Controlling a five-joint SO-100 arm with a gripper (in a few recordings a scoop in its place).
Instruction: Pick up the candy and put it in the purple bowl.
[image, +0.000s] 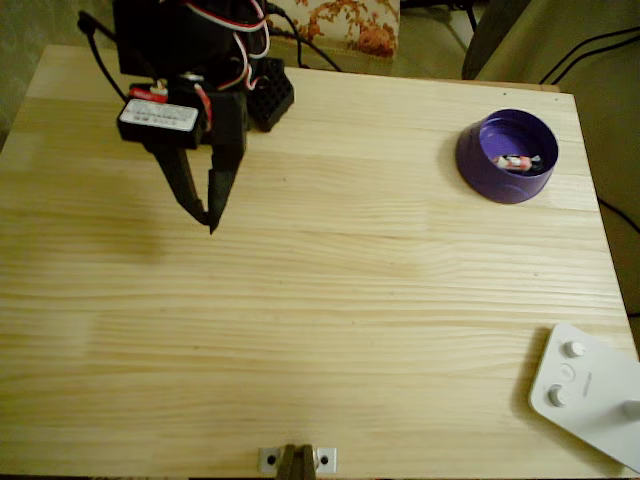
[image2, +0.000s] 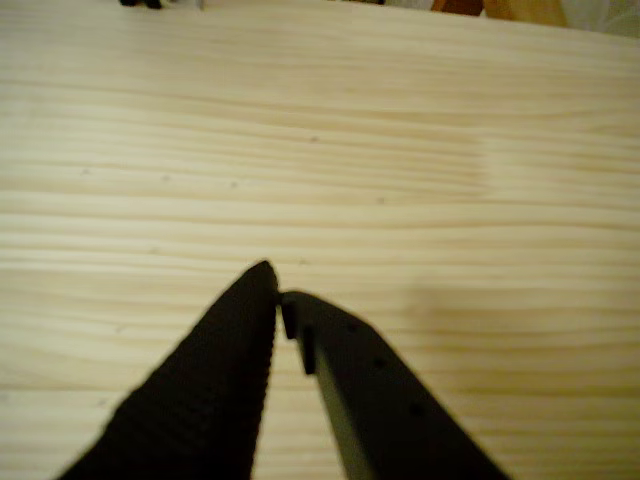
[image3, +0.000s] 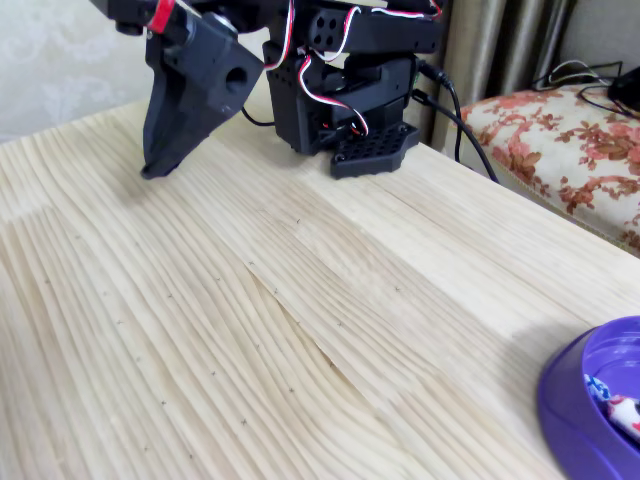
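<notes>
The purple bowl (image: 507, 155) stands near the table's far right corner in the overhead view, and its rim (image3: 590, 400) shows at the bottom right of the fixed view. Inside it lies the candy (image: 518, 162), white and pink with twisted ends; a bit of it (image3: 620, 408) peeks over the rim in the fixed view. My black gripper (image: 209, 218) hangs over the far left of the table, well away from the bowl. Its fingertips (image2: 278, 298) meet with nothing between them, just above bare wood. In the fixed view the gripper (image3: 153, 170) points down at the upper left.
A white flat device with round buttons (image: 588, 392) lies at the near right corner. The arm's black base (image3: 345, 90) with its wires sits at the far edge. A small metal bracket (image: 297, 459) is fixed at the near edge. Patterned upholstery (image3: 560, 130) lies beyond the table.
</notes>
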